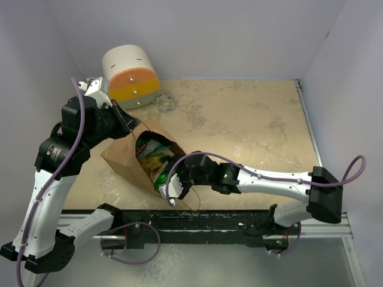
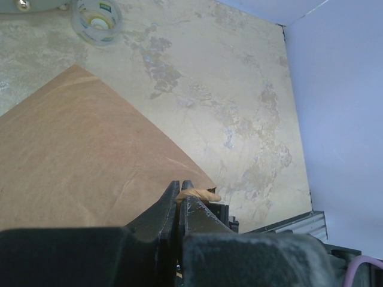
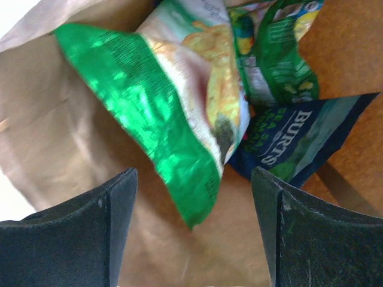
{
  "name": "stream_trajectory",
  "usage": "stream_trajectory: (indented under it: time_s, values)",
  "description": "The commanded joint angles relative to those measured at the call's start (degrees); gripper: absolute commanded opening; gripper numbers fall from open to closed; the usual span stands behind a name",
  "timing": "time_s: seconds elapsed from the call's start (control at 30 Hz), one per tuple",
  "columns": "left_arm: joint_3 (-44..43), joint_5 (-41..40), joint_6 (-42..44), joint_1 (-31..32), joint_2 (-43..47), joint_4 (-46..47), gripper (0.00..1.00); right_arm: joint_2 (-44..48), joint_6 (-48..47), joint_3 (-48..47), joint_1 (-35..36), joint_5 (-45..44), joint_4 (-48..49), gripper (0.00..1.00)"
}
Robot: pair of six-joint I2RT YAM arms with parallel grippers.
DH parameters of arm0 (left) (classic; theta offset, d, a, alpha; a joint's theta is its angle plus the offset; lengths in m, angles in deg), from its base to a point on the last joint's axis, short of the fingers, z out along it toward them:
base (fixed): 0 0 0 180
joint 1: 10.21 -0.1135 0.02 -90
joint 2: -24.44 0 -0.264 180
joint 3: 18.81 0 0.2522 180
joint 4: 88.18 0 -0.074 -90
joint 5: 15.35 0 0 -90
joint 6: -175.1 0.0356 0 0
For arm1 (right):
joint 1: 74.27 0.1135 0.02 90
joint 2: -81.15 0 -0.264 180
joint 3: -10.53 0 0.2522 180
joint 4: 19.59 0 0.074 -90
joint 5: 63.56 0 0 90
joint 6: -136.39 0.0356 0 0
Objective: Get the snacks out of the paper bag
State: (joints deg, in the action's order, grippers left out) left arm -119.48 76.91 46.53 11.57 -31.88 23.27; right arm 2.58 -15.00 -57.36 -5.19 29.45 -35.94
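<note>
The brown paper bag (image 1: 122, 160) stands tilted with its mouth facing up; it fills the left of the left wrist view (image 2: 78, 155). My left gripper (image 1: 122, 119) is shut on the bag's twisted paper handle (image 2: 200, 194) at the far upper edge. Several snacks lie in the bag's mouth: a shiny green packet (image 3: 173, 113), a dark blue packet (image 3: 299, 140) and another green one (image 3: 278, 57), also seen from above (image 1: 152, 158). My right gripper (image 1: 173, 190) is open at the bag's mouth, its fingers (image 3: 119, 203) on either side of the green packet's tip, not touching.
A white, orange and yellow cylinder (image 1: 128, 76) lies at the back left. A small clear tape roll (image 1: 165, 103) sits beside it, also in the left wrist view (image 2: 96, 21). Walls enclose the table on three sides. The metal rail (image 1: 215, 218) runs along the near edge.
</note>
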Motion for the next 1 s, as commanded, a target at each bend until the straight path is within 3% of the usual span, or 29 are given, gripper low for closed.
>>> stream_trajectory:
  time_s: [0.0,0.13,0.27,0.43,0.63,0.97]
  values:
    - [-2.90,0.65,-1.02,0.00,-0.30,2.17,0.00,-3.52,-2.95,0.07,0.51,-2.22,16.18,0.78]
    - [-2.93,-0.76,-0.90,-0.08,-0.04,1.19,0.00,-8.65,-3.49,-0.29,0.64,-3.16,22.77,0.76]
    - [-4.01,-1.13,-0.51,-0.05,-0.19,0.56,0.00,-11.13,-2.62,-1.08,0.72,-2.49,26.25,0.66]
    - [-6.50,-3.58,1.60,-0.03,-0.48,-1.62,0.00,-10.72,-2.88,-1.10,0.71,-2.54,26.96,0.37]
    - [-5.49,-5.20,1.44,-0.09,0.31,-1.22,0.00,-8.45,4.19,-9.46,0.71,-0.68,16.41,0.01]
    - [-4.62,-4.67,0.37,-0.03,0.23,-0.94,0.00,-5.63,24.82,-25.44,0.75,-1.88,0.62,0.00]
